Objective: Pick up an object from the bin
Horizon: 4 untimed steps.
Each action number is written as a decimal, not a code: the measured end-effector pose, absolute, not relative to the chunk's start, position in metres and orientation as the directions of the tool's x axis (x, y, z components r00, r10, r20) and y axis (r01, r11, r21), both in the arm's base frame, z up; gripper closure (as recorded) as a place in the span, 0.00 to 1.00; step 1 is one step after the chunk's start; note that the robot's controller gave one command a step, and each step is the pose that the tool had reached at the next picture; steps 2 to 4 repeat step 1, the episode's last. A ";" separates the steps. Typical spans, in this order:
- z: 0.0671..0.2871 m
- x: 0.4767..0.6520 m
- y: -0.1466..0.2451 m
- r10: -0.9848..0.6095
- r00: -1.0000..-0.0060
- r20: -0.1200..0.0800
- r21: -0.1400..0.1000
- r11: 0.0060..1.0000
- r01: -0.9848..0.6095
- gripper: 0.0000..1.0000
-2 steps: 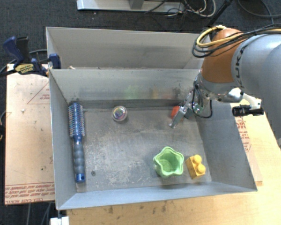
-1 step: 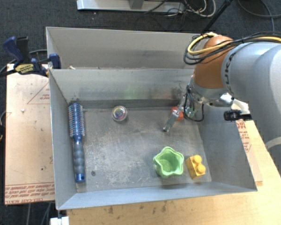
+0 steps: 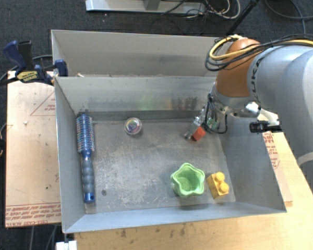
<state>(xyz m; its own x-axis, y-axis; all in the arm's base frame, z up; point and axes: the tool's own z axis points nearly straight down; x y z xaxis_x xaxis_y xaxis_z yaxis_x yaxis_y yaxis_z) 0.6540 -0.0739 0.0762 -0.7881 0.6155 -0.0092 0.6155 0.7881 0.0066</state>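
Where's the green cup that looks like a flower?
The green cup sits near the front wall of the bin, toward the view's right, just beside the yellow block on its right.

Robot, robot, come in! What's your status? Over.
Jaws down at back right of bin, at small red block. Held or not: can't tell. Green cup, yellow brick clear of it.

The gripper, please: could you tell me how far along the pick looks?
Done: the gripper is low at the bin's right back wall. In hand: it meets a small red thing there, grip unconfirmed. Left: lifting it clear of the bin.
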 end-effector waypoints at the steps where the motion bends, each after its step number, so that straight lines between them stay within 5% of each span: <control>1: 0.292 0.647 -0.080 0.422 -0.906 -0.012 0.003 0.906 0.422 1.00; 4: 0.292 0.647 -0.080 0.422 -0.906 -0.012 0.003 0.906 0.422 1.00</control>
